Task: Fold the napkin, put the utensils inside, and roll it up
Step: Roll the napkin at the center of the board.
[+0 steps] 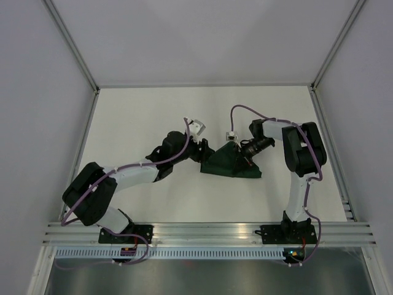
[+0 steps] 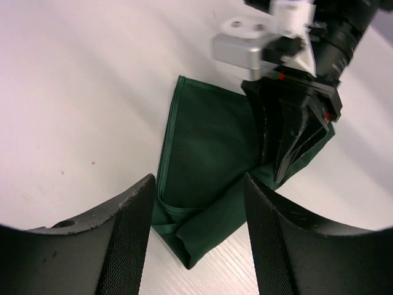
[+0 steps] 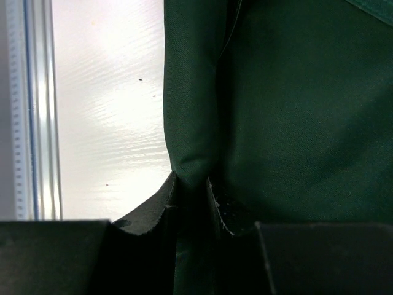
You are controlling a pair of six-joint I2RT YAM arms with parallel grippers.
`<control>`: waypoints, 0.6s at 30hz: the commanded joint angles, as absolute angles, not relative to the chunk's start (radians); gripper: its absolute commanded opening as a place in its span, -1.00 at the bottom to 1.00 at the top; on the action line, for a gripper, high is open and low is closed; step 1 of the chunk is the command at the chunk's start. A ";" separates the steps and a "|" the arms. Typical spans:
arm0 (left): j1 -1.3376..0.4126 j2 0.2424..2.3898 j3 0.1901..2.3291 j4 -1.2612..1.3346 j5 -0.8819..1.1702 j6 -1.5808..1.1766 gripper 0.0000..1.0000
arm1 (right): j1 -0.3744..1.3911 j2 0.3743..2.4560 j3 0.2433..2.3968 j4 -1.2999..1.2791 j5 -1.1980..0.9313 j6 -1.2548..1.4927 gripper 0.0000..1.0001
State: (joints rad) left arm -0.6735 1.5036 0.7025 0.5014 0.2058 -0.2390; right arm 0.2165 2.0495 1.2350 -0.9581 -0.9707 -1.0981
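The dark green napkin [image 1: 228, 163] lies folded into a rough triangle at the middle of the table. In the left wrist view its near corner [image 2: 202, 215] is doubled over into a roll-like fold. My left gripper [image 1: 201, 153] is open at the napkin's left corner, its fingers [image 2: 132, 239] either side of that corner without touching it. My right gripper [image 1: 244, 157] is shut on a fold of the napkin [image 3: 193, 123] at its right part; it shows in the left wrist view [image 2: 288, 138] too. The utensils are hidden or out of view.
The white table [image 1: 153, 117] is walled by grey panels at the back and sides. An aluminium rail [image 1: 209, 232] runs along the near edge, also visible in the right wrist view [image 3: 37, 104].
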 commanded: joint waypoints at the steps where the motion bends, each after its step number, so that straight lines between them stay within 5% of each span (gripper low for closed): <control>1: -0.768 1.509 0.807 0.416 0.020 0.046 0.29 | 0.212 2.146 1.238 -1.017 -0.856 -1.180 -0.83; 18: -1.048 1.664 0.833 0.385 0.048 0.501 0.30 | 0.183 2.206 1.296 -1.072 -0.882 -1.181 -0.84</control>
